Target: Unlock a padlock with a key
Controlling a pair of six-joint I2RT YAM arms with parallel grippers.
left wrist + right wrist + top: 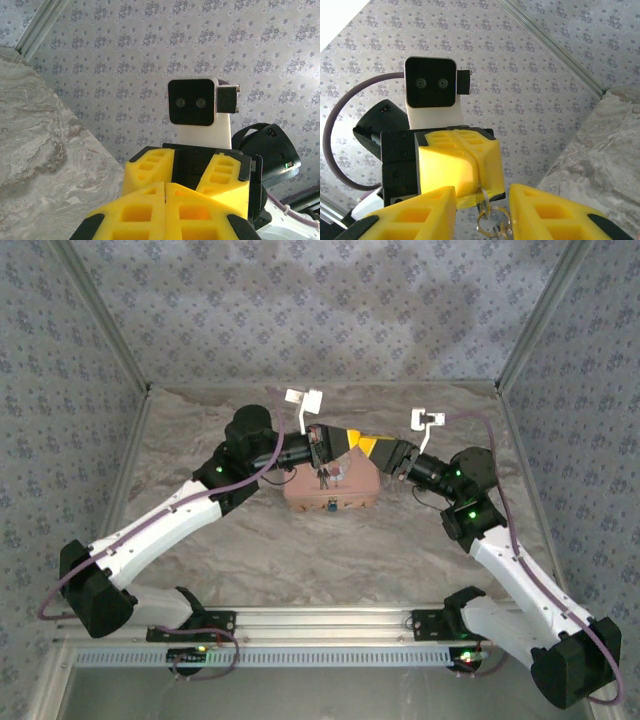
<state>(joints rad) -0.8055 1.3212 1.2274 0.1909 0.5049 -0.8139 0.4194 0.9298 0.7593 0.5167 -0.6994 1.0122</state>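
A: Right hand [481,200] sits closest in its own wrist cam. Fingers part open, clear gap btwn them, nothing pinched.

B: What's in the gap?

A: Tip of the left hand [165,189]. It's clamped fully shut, w/ a key ring [492,222] hanging from its pads. The key itself is too small to make out, prob on that ring.

B: And the padlock?

A: Top cam shows a small bluish thing at the near edge of the pink tin [350,485], which sits on the counter [250,540]. Looks like the padlock [330,505], tho can't be sure at that size. Both hands meet over the tin's far side, so the ring is apart from it.

B: Which step, then?

A: I'd say a mid-air hand-over or regrip of the key. Nothing's in the lock yet.

B: Next move?

A: My guess: right closes on the ring or key w/o knocking it loose, and left lets go only after that. Then the blade has to stick out and line up w/ the keyhole. Tiny parts, so the main risks are a drop or the key swinging on its ring.
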